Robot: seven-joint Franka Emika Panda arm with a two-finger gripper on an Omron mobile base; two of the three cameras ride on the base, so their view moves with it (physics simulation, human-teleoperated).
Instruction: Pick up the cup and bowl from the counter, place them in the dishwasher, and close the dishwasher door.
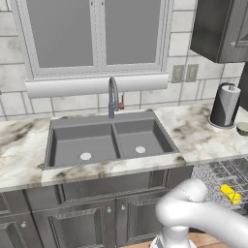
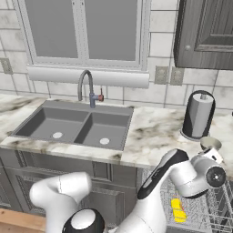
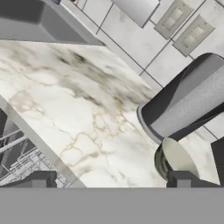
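- My hand [image 3: 111, 181] hangs over the right end of the table [image 2: 154, 129], and its two dark tips stand wide apart with nothing between them.
- The bowl [image 3: 175, 161] sits on the table just ahead of my right fingertip [image 3: 183, 178], close beside the base of the paper towel roll [image 3: 192, 98]; whether bowl and base touch, I cannot tell.
- From the right base view the bowl [image 2: 210, 144] shows just behind my wrist, right of the roll [image 2: 198, 114].
- From the left base view the bowl [image 1: 242, 128] is at the far right edge of the table [image 1: 193, 131], next to the roll [image 1: 224, 104].
- The cup [image 2: 177, 210] lies on its side on the wire rack [image 2: 200, 214] of the open dishwasher, below the table edge.
- The left base view shows the same cup [image 1: 230, 193] on the rack [image 1: 218, 177].
- The double sink [image 1: 109, 140] with its tap [image 1: 113, 97] is set in the table, well to the left of the bowl.
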